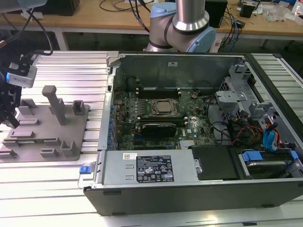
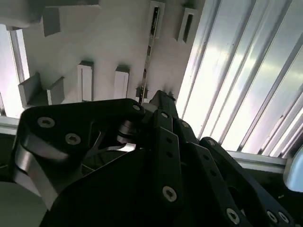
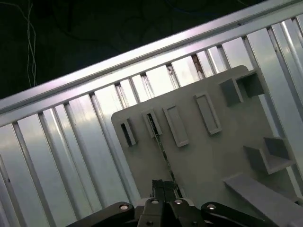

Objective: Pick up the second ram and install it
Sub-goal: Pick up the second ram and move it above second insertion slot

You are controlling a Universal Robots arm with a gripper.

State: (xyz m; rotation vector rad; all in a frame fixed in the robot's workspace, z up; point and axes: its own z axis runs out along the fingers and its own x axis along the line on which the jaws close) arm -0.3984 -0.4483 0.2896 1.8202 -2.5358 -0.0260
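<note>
The second ram (image 3: 160,146) is a thin green stick standing on edge in a slot of the grey holder plate (image 1: 52,135), at the exterior view's left. In the second wrist view the ram (image 2: 149,52) runs straight toward the black fingertips. My gripper (image 1: 12,120) hangs low over the plate's left end. Both wrist views show its narrow fingers drawn together over the stick's near end (image 3: 164,185) (image 2: 158,97). The stick's far end sits in its slot, and the part beneath the fingers is hidden.
The open computer case (image 1: 265,189) lies at the exterior view's right, with the CPU socket (image 1: 164,108) and long black memory slots (image 1: 156,90) behind it. Grey posts (image 1: 54,101) rise from the holder plate. Ribbed aluminium table (image 1: 71,66) surrounds the plate.
</note>
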